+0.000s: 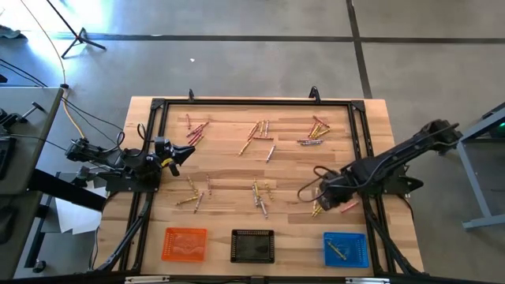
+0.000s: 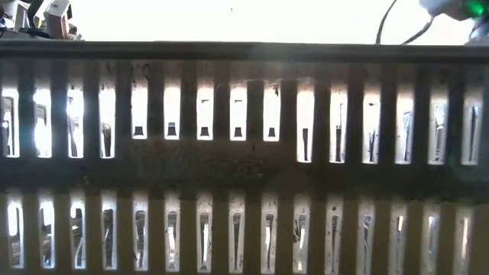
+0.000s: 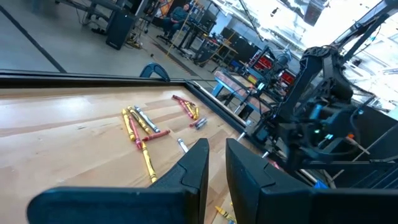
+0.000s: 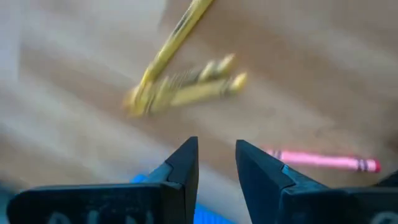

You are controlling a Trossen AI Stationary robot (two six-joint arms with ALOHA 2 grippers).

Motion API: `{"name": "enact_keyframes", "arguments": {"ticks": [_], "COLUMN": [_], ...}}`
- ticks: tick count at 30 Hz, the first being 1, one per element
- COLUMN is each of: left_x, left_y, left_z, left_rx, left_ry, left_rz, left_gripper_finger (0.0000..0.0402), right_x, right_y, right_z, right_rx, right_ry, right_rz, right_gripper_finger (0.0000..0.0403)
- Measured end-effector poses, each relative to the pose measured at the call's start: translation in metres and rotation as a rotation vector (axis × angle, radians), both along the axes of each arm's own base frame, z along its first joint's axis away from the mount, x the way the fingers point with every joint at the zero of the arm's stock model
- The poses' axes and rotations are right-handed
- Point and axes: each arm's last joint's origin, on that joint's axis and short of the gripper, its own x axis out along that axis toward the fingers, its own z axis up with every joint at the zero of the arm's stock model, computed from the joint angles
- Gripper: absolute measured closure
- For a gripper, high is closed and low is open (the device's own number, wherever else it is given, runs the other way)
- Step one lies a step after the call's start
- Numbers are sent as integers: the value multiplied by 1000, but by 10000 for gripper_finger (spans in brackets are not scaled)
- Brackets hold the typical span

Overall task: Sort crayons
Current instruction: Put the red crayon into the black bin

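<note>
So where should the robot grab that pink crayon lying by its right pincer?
Probably around the middle of the pink crayon, coming straight down from above. It lies flat on the wooden table, apart from the yellow crayons, so the right pincer fingers should straddle its thin width, not its length.

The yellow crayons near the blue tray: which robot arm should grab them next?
Probably the right: its tool hangs open over those yellow crayons, close to the blue tray. The left tool waits at the table's left side.

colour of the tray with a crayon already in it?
Blue tray; a yellow crayon lies inside. Clearest in the high view.
</note>
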Motion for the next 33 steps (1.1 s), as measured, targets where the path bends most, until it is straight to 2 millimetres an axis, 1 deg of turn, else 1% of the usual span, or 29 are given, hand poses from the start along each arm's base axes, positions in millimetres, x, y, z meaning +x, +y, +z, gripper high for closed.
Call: {"name": "enact_keyframes", "arguments": {"ticks": [3,7,9,12,16,19,23,25,33], "left_x": [0,0,0,0,0,0,0,0,0], "left_y": [0,0,0,0,0,0,0,0,0], "left_z": [0,0,0,0,0,0,0,0,0], "left_rx": [0,0,0,0,0,0,0,0,0], "left_ry": [0,0,0,0,0,0,0,0,0], "left_rz": [0,0,0,0,0,0,0,0,0], "left_gripper_finger": [357,357,357,357,357,357,357,357,357], "right_x": [0,-4,-7,-10,-18,-21,-21,-21,-23], "right_y": [6,13,17,26,32,35,41,44,48], "right_z": [5,4,0,-8,-20,-28,-38,-42,-59], "right_rx": [13,-7,-16,1,-30,-72,-79,-97,-127], "right_ry": [-41,-63,-51,-21,74,139,158,170,206], "right_rz": [166,355,461,665,886,980,1123,1167,1199], "right_gripper_finger": [309,309,309,309,309,309,309,309,309]}}
